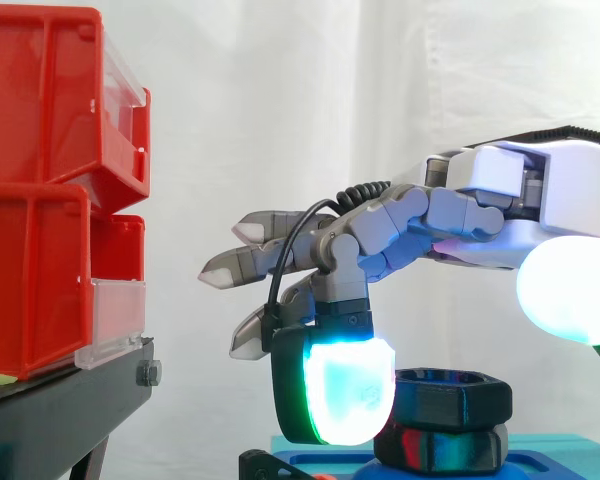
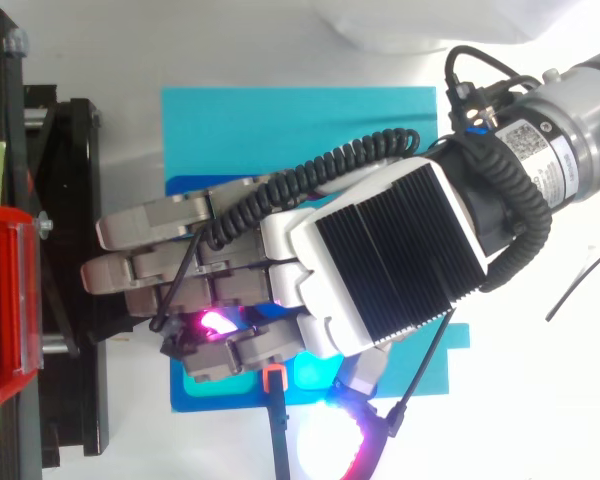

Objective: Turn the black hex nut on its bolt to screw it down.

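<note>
Hand: you see the hand (image 1: 470, 205) reaching in from the right and spread. Most fingers lie straight out towards the bins, and one is bent down beside the nut.
Bent finger: its cyan-white pad (image 1: 345, 390) stands at the nut's left flank and overlaps it in the side view. You cannot tell whether it touches.
Thumb: its glowing pad (image 1: 565, 290) hangs to the right, higher than the nut and apart from it.
Black hex nut (image 1: 455, 392): it sits level, low in the side view, under the hand. From above, the back of the hand hides it from you.
Below the nut: a second black hex piece (image 1: 445, 450) with a red glint lies directly under it, the two close together.
Blue plate (image 2: 300, 130): it carries the nut assembly and lies beside the black stand.
Red bins (image 1: 40, 200): stacked on the black stand (image 1: 50, 410), left of the fingertips and apart from them.
In your way: the bins face the straight fingers, and the bent finger covers the nut's left side.
Backdrop: white curtain (image 1: 330, 100).
</note>
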